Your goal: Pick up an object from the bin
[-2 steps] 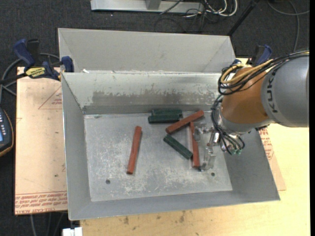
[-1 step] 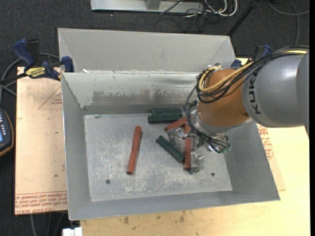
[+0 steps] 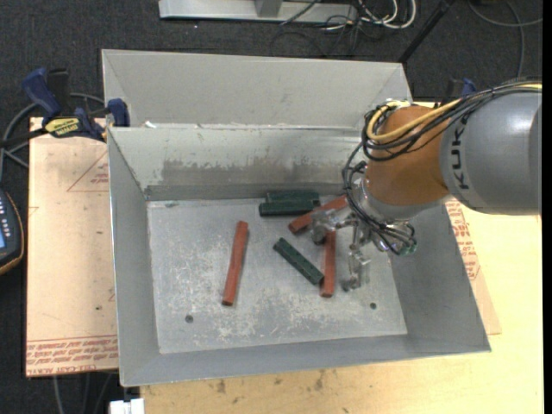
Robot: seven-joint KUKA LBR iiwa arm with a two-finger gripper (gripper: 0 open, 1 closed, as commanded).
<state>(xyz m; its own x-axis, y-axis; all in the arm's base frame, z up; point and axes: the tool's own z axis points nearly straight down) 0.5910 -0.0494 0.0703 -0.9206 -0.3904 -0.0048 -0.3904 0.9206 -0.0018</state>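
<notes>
Right, your tool (image 3: 352,264) is down near the floor of the bin (image 3: 259,322), right of centre in the frame, under the arm's orange cover (image 3: 401,166). It sits just beside a slim red-brown stick (image 3: 329,272) that lies nearly top-to-bottom in the picture. Whether it touches that stick you cannot tell from this angle, and you cannot tell how far open the tool stands either; nothing is seen gripped in it. That stick looks like your likeliest pick, being the nearest. Judge it as light and stiff, a plain bar with straight sides, perhaps wood or hard plastic, so it should not bend or crush. Its narrow smooth faces could slip or pivot if you take it near an end, so take it across the short width, about mid-length. Mind the neighbours: a dark green bar (image 3: 298,261) lies slantwise just to its left, lower end close against the stick. A shorter red piece (image 3: 305,222) lies just above, towards the dark green block (image 3: 289,203) by the back wall. Closing there could catch the green bar too. Well apart, left of centre, a longer red-brown stick (image 3: 235,264) lies alone with bare floor round it, which would be an easier take if this one goes wrong.
</notes>
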